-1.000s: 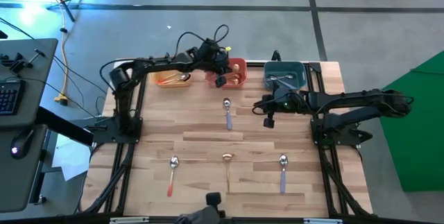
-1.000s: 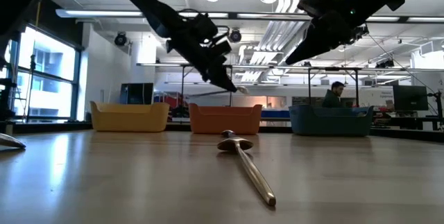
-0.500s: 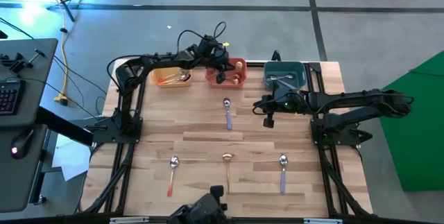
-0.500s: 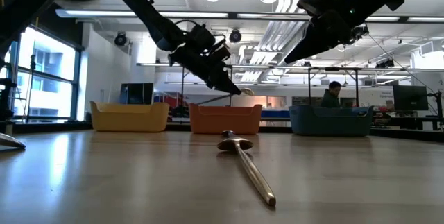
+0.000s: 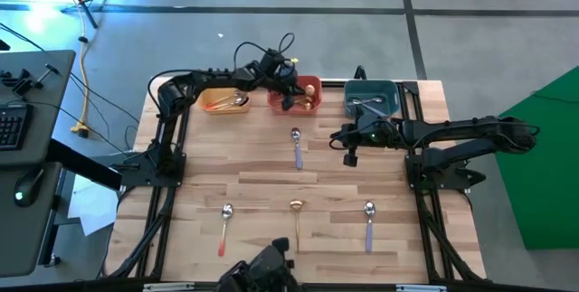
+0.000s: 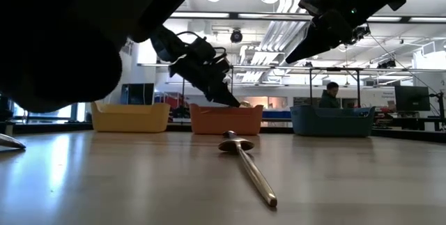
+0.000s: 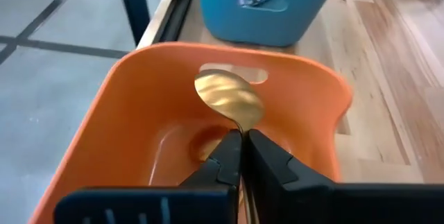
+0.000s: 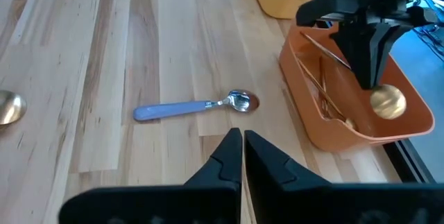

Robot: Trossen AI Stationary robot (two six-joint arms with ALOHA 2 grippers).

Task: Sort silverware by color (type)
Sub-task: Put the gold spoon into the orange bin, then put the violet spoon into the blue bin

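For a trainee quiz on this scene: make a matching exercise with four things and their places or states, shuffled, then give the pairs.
Things:
1. left gripper
2. right gripper
3. purple-handled spoon
4. teal bin

Places or states:
A. lying on bare table below the red bin
B. shut on a gold spoon over the red bin
C. far right of the bin row
D. shut, holding nothing, above the table

Pairs: 1-B, 2-D, 3-A, 4-C

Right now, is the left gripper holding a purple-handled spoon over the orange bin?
No. The left gripper is shut on a gold spoon above the orange bin; the purple-handled spoon lies on the table.
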